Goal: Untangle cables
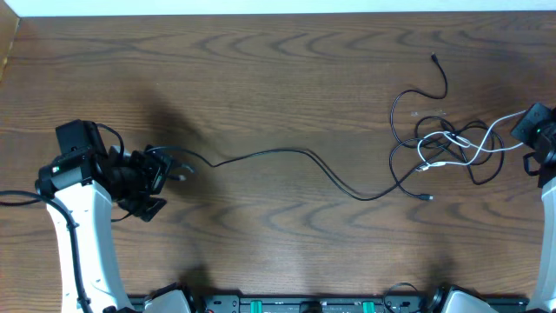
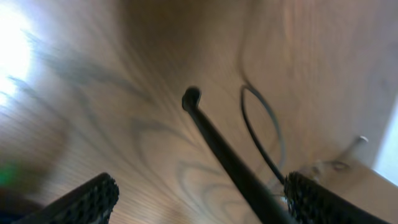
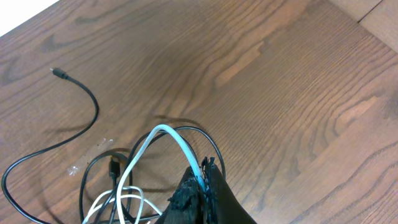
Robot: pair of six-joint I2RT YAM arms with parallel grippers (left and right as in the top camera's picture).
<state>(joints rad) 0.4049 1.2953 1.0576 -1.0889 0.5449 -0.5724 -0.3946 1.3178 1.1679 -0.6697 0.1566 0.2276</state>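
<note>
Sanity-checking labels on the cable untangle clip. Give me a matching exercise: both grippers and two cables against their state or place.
1. left gripper
2. right gripper
3. white cable
4. long black cable

A. stretched along the middle of the table
B. jaws shut
C. jaws wide open
D. pinched, in the right-side tangle

Pairs: 1-C, 2-B, 3-D, 4-A

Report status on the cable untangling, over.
Left gripper open, black cable between its jaws, ungripped. Right gripper shut on white cable. Tangle unresolved beside right gripper. No obstruction seen.
</note>
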